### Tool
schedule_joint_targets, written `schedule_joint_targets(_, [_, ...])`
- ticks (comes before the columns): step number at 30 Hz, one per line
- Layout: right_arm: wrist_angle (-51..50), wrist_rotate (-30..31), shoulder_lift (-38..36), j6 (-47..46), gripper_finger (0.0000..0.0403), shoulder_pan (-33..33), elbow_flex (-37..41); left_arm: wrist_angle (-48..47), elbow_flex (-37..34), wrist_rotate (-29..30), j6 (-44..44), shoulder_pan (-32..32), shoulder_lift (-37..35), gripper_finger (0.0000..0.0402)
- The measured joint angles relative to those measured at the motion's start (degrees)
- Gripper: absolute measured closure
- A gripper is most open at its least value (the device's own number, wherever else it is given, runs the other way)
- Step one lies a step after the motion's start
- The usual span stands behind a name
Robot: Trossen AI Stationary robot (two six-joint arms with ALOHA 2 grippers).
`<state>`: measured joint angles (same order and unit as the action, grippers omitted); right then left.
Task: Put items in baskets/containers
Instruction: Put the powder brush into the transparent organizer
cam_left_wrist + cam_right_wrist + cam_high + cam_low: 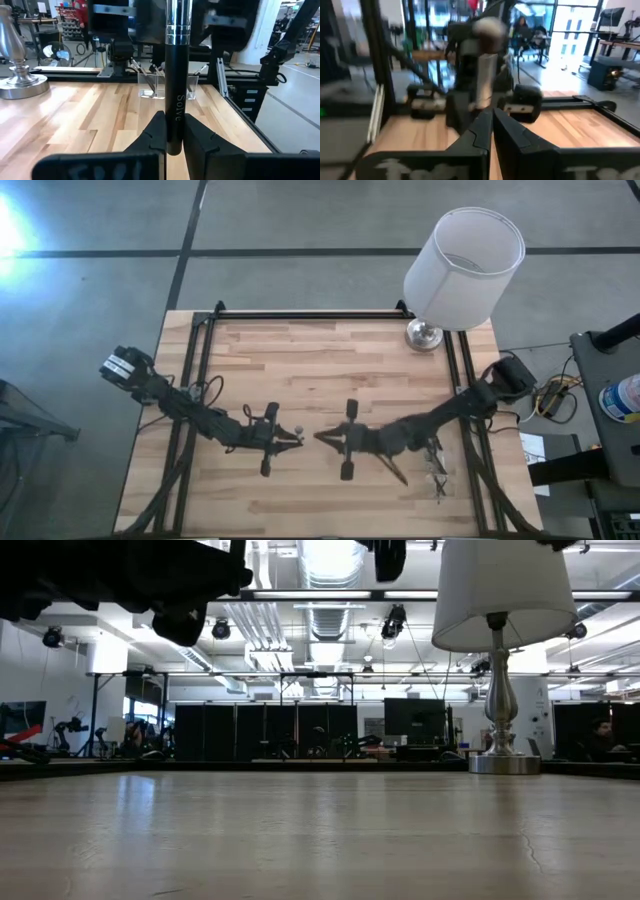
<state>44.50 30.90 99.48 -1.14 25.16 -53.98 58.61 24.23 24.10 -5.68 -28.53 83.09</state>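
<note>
Left gripper [170,137] fingers clamp brush [175,75] on its black handle, held above mid-table. We judge it light, stiff, slippery; grip near the handle's bottom end, below the ferrule. Right gripper [492,125] shut, empty. Tray [167,85] sits near the table's right edge.

Both arms reach inward above the middle of the desk, their wrists facing each other and a small gap between them. The left claw [292,438] has its two fingers [155,134] pressed against a slim dark brush handle [174,90]. The right claw [322,437] is closed, its fingertips [484,131] touching each other.
</note>
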Motion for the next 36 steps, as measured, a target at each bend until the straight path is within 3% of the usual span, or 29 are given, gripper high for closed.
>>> schedule_joint_targets(3, [4.98, -1.78, 0.0, -1.32, 0.0375, -1.17, 1.84, -0.55, 0.0, 0.0, 0.0, 0.07, 0.0, 0.0372])
schedule_joint_targets(15, [3.68, -2.54, 3.54, -1.87, 0.0241, -2.14, -3.56, -0.72, 0.09, -0.66, -0.78, 0.33, 0.0, 0.0372])
schedule_joint_targets(20, [3.23, -2.48, 5.56, -2.79, 0.022, -3.31, -5.83, -0.79, 0.04, -0.77, -0.86, 0.33, 0.0, 0.0372])
schedule_joint_targets(29, [-0.26, -5.8, 7.63, -1.74, 0.0257, -3.89, -10.39, -1.27, 0.04, -0.96, -1.73, 0.51, 0.0, 0.0372])
schedule_joint_targets(36, [-1.04, -5.63, 7.63, -0.2, 0.0357, -3.86, -10.92, -1.7, 0.04, -1.09, -1.75, 0.59, 0.0, 0.0372])
